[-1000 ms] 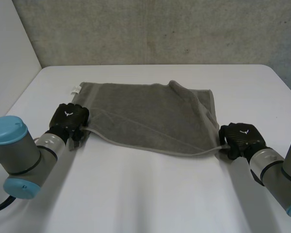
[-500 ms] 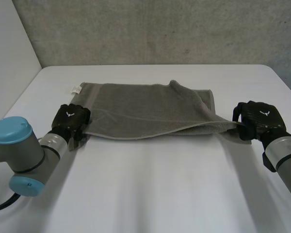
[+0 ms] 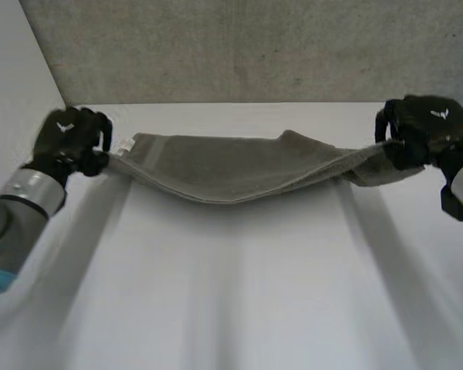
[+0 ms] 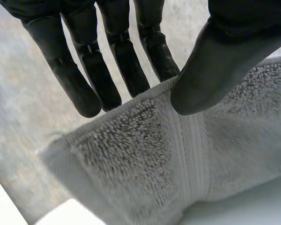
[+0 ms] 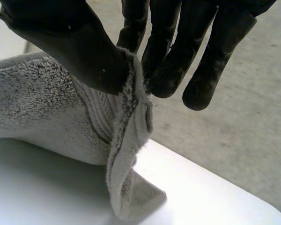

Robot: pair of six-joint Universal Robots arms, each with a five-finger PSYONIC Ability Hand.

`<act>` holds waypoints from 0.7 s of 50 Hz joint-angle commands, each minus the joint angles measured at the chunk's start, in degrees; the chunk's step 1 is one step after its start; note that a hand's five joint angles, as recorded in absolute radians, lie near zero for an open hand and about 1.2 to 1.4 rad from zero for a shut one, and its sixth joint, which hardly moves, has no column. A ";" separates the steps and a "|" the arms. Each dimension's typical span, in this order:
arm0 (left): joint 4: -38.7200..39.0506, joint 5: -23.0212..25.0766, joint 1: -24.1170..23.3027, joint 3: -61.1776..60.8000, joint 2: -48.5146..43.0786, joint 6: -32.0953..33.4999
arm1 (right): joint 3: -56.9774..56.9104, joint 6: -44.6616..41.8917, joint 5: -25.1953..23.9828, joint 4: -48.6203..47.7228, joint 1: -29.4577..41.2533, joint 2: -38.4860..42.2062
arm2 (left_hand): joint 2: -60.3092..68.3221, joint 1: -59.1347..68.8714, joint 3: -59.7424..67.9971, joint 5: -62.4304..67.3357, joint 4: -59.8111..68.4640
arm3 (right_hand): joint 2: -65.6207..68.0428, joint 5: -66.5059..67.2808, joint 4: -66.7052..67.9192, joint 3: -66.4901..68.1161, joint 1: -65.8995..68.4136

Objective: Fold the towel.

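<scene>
Grey towel (image 3: 239,166) hung in the head view stretched between the left hand (image 3: 68,139) and the right hand (image 3: 424,131), its long axis running hand to hand, its middle sagging toward the white table (image 3: 239,308). In the left wrist view, the thumb pinched one end corner against the fingers. In the right wrist view, thumb and fingers likewise pinched the opposite end.
</scene>
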 commanded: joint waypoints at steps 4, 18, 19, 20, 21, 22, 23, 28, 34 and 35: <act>-9.47 11.31 3.78 -6.67 16.93 1.18 | -17.75 -22.39 -7.62 33.26 0.01 2.01 | 2.26 2.29 1.23 1.75 2.24 | 4.30 3.07 3.22 3.25 3.64; -14.58 14.75 5.62 -7.65 19.26 13.66 | -26.91 -43.09 -7.00 47.37 -2.63 6.83 | 2.26 2.29 1.23 1.75 2.24 | 4.30 3.07 3.22 3.25 3.64; -14.58 14.75 5.62 -7.65 19.24 13.66 | -26.91 -43.10 -7.00 47.37 -2.63 6.85 | 2.26 2.29 1.23 1.75 2.24 | 4.30 3.07 3.22 3.25 3.64; -14.58 14.75 5.62 -6.87 16.02 14.54 | -27.17 -44.58 -6.74 47.54 -2.54 9.20 | 2.26 2.29 1.23 1.75 2.24 | 4.30 3.07 3.22 3.25 3.64; -14.58 14.49 5.62 -5.55 12.68 15.33 | -27.43 -46.25 -6.04 47.55 -2.37 10.88 | 2.26 2.29 1.23 1.75 2.24 | 4.30 3.07 3.22 3.25 3.64; -14.58 14.48 5.62 -5.54 12.65 15.33 | -27.44 -46.26 -6.04 47.55 -2.37 10.90 | 2.26 2.29 1.23 1.75 2.24 | 4.30 3.07 3.22 3.25 3.64; -14.67 14.31 5.54 -3.97 9.34 15.94 | -27.87 -47.57 -5.08 47.46 -2.19 12.46 | 2.26 2.29 1.23 1.75 2.24 | 4.30 3.07 3.22 3.25 3.64; -15.46 13.96 4.49 2.43 -1.03 17.27 | -30.76 -48.37 0.10 46.24 -1.05 18.34 | 2.26 2.29 1.23 1.75 2.24 | 4.30 3.07 3.22 3.25 3.64; -18.71 11.86 1.76 13.68 -12.02 18.59 | -37.01 -47.76 4.33 42.28 2.02 28.28 | 2.26 2.29 1.23 1.75 2.24 | 4.30 3.07 3.22 3.25 3.64; -18.71 11.85 1.76 13.71 -12.05 18.59 | -37.02 -47.76 4.34 42.27 2.03 28.30 | 2.26 2.29 1.23 1.75 2.24 | 4.30 3.07 3.22 3.25 3.64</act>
